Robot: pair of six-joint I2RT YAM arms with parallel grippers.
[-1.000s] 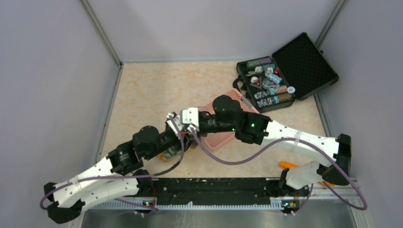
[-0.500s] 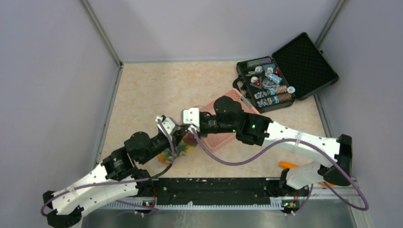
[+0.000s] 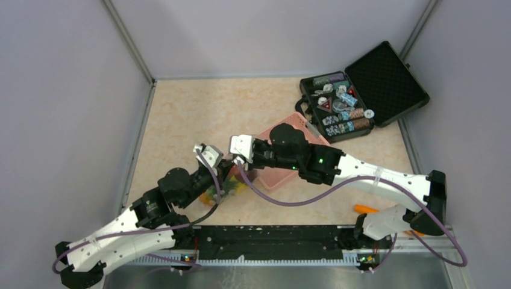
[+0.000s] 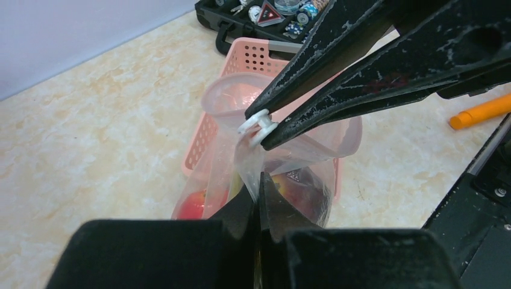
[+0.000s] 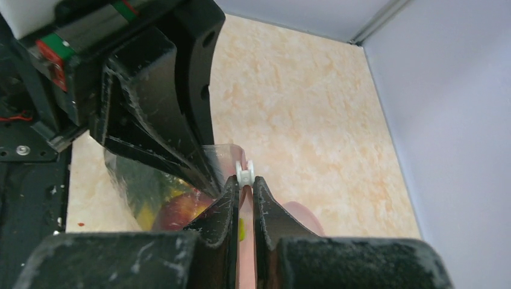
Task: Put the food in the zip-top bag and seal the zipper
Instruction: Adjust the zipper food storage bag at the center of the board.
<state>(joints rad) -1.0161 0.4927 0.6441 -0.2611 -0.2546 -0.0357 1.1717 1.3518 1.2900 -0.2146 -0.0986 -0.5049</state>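
Finds clear crinkly plastic zip-top bag, red round toy fruit inside, beside pink perforated plastic basket, left gripper clamped on its mouth edge, right gripper pinching small white plastic slider; sees risk of slider slipping free or film tearing should 2 pulls diverge.

The top view looks down from behind the arms onto the whole tabletop. Close wrist views along the left tool and right tool face each other, sharing the zip-top bag.
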